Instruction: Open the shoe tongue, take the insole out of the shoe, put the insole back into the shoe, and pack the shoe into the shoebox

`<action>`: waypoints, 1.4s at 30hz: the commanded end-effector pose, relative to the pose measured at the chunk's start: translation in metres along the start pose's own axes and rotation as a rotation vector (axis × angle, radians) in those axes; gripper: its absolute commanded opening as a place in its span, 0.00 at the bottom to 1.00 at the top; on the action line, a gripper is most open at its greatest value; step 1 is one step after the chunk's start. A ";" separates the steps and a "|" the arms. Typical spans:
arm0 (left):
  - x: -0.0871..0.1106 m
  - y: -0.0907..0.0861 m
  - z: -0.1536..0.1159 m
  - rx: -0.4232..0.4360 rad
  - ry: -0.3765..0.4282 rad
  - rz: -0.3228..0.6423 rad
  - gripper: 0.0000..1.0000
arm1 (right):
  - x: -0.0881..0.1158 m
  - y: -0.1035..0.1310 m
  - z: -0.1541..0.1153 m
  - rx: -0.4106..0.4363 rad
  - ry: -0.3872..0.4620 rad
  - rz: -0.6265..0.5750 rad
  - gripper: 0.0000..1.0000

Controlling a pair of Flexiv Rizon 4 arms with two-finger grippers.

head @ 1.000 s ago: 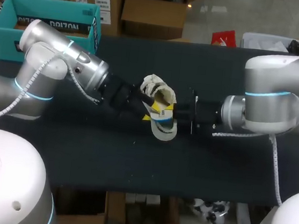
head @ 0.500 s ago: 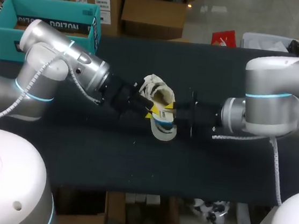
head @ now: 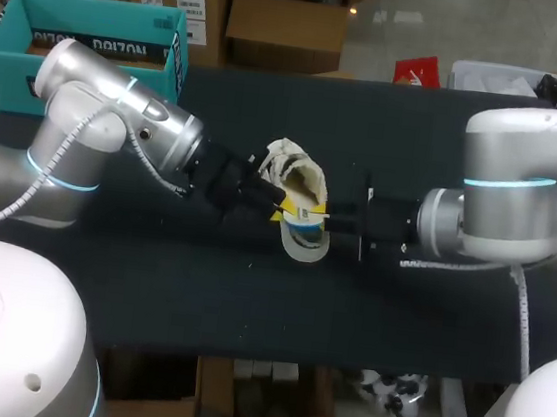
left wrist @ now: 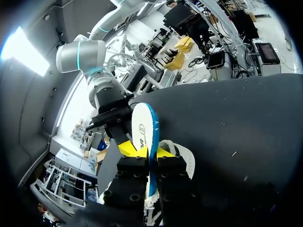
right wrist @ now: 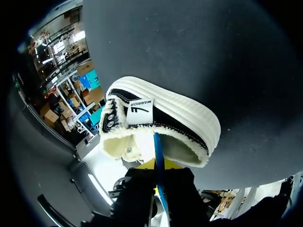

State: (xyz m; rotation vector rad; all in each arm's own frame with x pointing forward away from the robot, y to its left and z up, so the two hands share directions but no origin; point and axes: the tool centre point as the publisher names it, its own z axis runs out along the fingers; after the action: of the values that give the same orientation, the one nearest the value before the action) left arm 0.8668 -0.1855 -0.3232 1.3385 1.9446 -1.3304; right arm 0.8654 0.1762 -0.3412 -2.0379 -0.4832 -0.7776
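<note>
A cream fleece-lined shoe (head: 293, 168) with a black side and white sole (right wrist: 161, 118) lies on the black table (head: 149, 284) at the middle. The white insole (head: 305, 240) with its blue edge is held upright over the shoe, at its opening. My left gripper (head: 280, 209) comes in from the left and is shut on the insole (left wrist: 142, 125), which runs edge-on between its fingers (left wrist: 151, 152). My right gripper (head: 322, 214) comes in from the right and is shut on the same insole (right wrist: 157, 146), at the shoe's opening. The teal shoebox (head: 86, 41) stands open at the back left.
Cardboard boxes line the far edge behind the table. Bare black tabletop stretches in front of the shoe and to both sides beneath the arms.
My left gripper has closed on the insole. My right arm has drawn back a little to the right and toward the front edge, after briefly loosening its grip on the insole.
</note>
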 end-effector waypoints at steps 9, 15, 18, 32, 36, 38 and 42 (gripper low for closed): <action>0.004 0.016 0.004 -0.009 0.004 -0.013 0.00 | 0.011 0.020 0.023 -0.026 -0.036 -0.036 0.00; 0.006 0.032 0.002 -0.027 0.000 -0.047 0.00 | 0.018 0.027 0.031 -0.048 -0.047 -0.038 0.00; 0.007 0.041 0.003 -0.035 0.003 -0.067 0.00 | 0.019 0.028 0.034 -0.077 -0.055 -0.035 0.00; 0.007 0.046 0.005 -0.044 -0.003 -0.087 0.00 | 0.018 0.028 0.039 -0.120 -0.058 -0.024 0.00; 0.006 0.034 0.002 -0.036 -0.020 -0.058 0.56 | 0.016 0.028 0.039 -0.122 -0.054 -0.021 0.00; 0.005 0.029 0.000 -0.028 -0.028 -0.043 0.66 | 0.016 0.028 0.038 -0.124 -0.051 -0.018 0.00; 0.005 0.020 -0.002 -0.012 -0.038 -0.024 0.38 | 0.015 0.029 0.038 -0.125 -0.047 -0.011 0.00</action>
State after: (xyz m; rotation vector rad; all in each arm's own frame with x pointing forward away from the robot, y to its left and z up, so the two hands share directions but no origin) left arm 0.8880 -0.1838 -0.3360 1.2893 1.9535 -1.3481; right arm 0.9057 0.1908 -0.3619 -2.1749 -0.4861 -0.7804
